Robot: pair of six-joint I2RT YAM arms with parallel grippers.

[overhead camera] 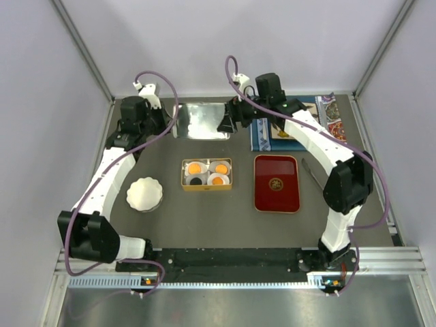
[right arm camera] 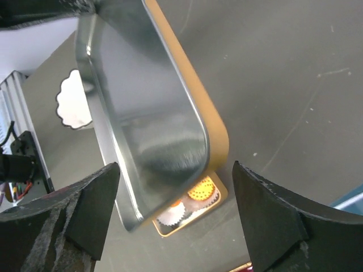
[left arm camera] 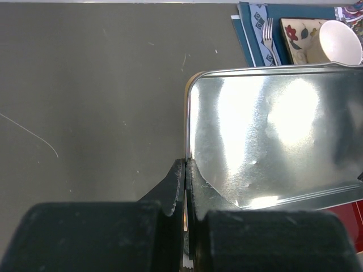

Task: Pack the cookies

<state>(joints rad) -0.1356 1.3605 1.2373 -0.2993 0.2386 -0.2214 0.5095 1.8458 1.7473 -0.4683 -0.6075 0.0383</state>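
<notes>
The cookies lie in white paper cups inside a gold tin (overhead camera: 184, 175): orange ones (overhead camera: 195, 167), (overhead camera: 221, 168), (overhead camera: 217, 180) and a black-brown one (overhead camera: 196, 180). Behind the tin is its shiny silver lid (overhead camera: 201, 120). My left gripper (overhead camera: 172, 125) is shut on the lid's left edge; its fingers (left arm camera: 180, 178) pinch the rim of the lid (left arm camera: 272, 136). My right gripper (overhead camera: 227, 124) is open at the lid's right end, jaws wide apart and touching nothing (right arm camera: 176, 165). In the right wrist view the lid (right arm camera: 147, 107) is tilted and partly hides the tin (right arm camera: 222, 192) and one orange cookie (right arm camera: 202, 190).
A dark red tray (overhead camera: 276, 182) lies right of the tin. A stack of white fluted paper cups (overhead camera: 144, 194) sits to the left. A blue placemat (overhead camera: 262, 139) with a mug (left arm camera: 340, 42) and fork (left arm camera: 269, 31) lies at the back right. A thin utensil (overhead camera: 313, 174) lies beside the tray.
</notes>
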